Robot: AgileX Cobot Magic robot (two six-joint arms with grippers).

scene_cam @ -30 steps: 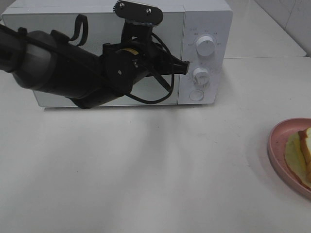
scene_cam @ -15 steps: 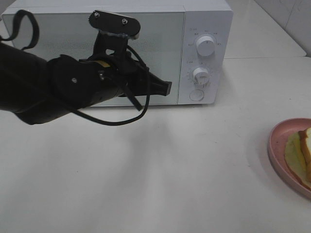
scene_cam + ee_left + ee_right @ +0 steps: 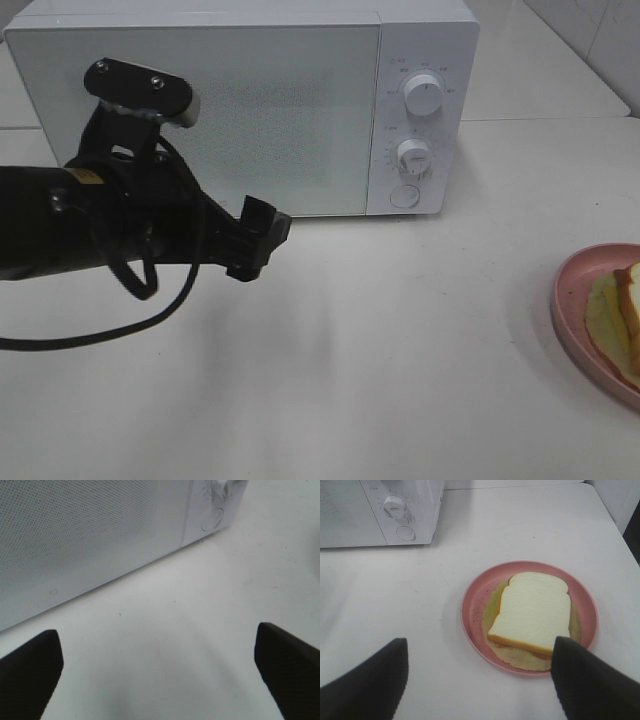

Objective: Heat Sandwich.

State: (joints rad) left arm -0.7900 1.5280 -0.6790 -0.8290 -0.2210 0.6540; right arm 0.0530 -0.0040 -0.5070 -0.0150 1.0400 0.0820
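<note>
The sandwich, white bread over a pale leafy filling, lies on a round pink plate. In the high view, sandwich and plate are cut off by the right edge. My right gripper hangs open above the table just short of the plate, holding nothing, and is out of the high view. The white microwave stands at the back with its door closed. My left gripper hovers in front of the door's lower part; the left wrist view shows this gripper wide open and empty.
Two white knobs and a round button sit on the microwave's right panel. A black cable loops under the left arm. White tabletop stretches between microwave and plate.
My left arm has pulled back from the microwave's control side, moving left and down toward the table's front. Its gripper has gone from shut to wide open. Plate and sandwich are unmoved.
</note>
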